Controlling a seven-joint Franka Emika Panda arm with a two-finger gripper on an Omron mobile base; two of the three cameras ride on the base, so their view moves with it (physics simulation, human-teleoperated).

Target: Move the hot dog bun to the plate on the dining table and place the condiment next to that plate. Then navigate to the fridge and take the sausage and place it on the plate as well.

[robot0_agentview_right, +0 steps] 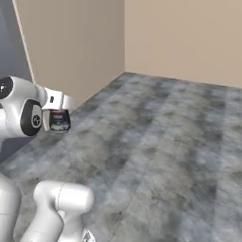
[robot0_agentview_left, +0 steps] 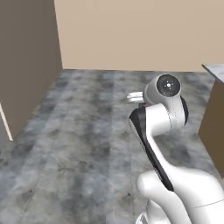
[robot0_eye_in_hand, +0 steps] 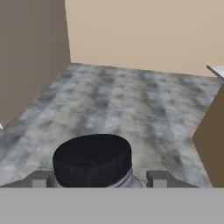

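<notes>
My gripper [robot0_eye_in_hand: 98,179] is shut on the condiment [robot0_eye_in_hand: 92,159], a small bottle. In the hand view its black cap rises between the two fingertips [robot0_eye_in_hand: 39,179]. From the right base view the condiment [robot0_agentview_right: 60,122] shows a dark body with a reddish label and hangs in the gripper [robot0_agentview_right: 59,118] beside the arm's white wrist, well above the floor. In the left base view the gripper [robot0_agentview_left: 135,96] pokes out to the left from behind the arm's upper joint.
Grey mottled floor [robot0_agentview_left: 83,131] stretches ahead to a beige wall [robot0_agentview_left: 131,30]. A brown wall [robot0_agentview_left: 26,57] stands on the left. On the right stands a brown cabinet side [robot0_agentview_left: 215,127] with a pale top edge [robot0_agentview_left: 215,68].
</notes>
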